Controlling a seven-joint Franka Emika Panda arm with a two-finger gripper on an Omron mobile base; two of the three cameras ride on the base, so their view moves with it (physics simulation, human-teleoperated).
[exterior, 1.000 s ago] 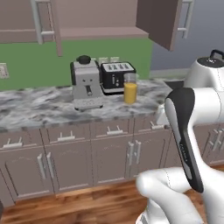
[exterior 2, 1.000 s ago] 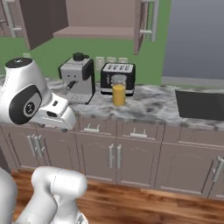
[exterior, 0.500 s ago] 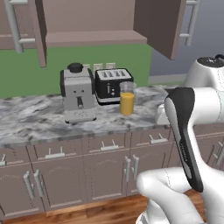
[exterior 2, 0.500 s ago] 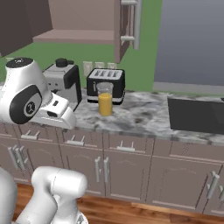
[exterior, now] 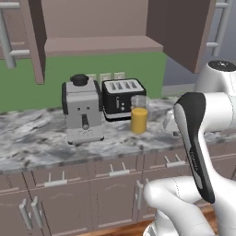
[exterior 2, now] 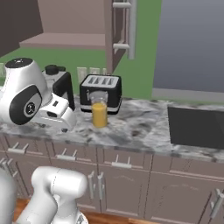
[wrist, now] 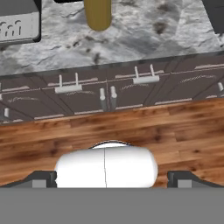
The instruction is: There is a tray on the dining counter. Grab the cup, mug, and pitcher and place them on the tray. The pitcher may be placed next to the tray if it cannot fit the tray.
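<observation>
A yellow-orange pitcher [exterior 2: 99,114] stands on the marbled countertop [exterior 2: 144,127] just before a black toaster [exterior 2: 101,90] (white robot arm [exterior 2: 33,98] at left).

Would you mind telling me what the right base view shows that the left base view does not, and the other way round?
Only the right base view takes in the dark cooktop set into the counter off to the right of the toaster.

Only the left base view gives the whole front of the silver coffee machine, which stands to the left of the toaster; in the right base view the arm covers most of it.

Both show the yellow-orange pitcher standing upright just in front of the black toaster on the marbled countertop.
</observation>
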